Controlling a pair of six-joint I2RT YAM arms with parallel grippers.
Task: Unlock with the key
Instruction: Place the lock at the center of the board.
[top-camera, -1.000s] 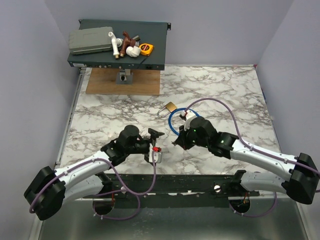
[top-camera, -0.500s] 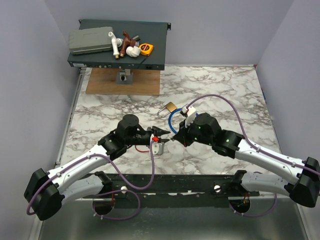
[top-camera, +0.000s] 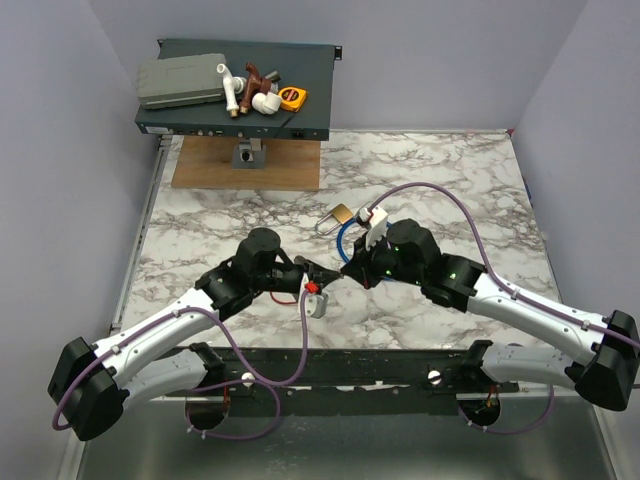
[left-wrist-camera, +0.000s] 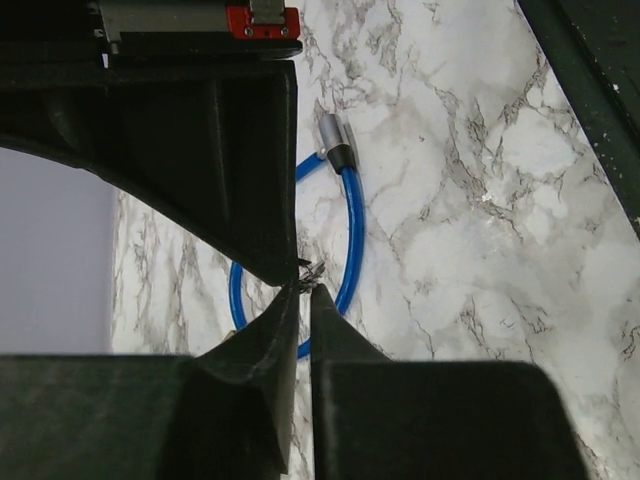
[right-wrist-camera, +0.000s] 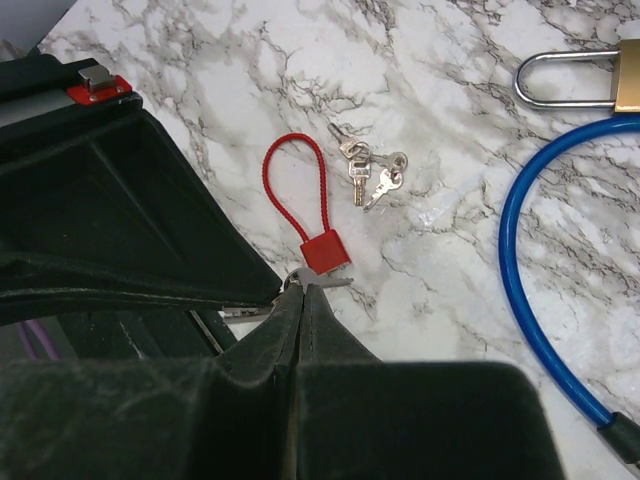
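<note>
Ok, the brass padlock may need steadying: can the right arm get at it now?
Probably yes: the brass padlock lies uncovered beside the right gripper, only the blue cable curving past it; the shut jaws must open first.

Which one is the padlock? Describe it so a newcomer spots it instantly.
On the white marble table, find the blue cable loop lying at the middle. Just past its far edge lies the padlock: a brass body with a silver U-shaped shackle, far bigger than the tiny silver keys nearby.

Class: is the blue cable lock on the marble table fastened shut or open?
Fastened shut. In the left wrist view the blue cable lock's two ends meet at the silver barrel, closing the loop.
</note>
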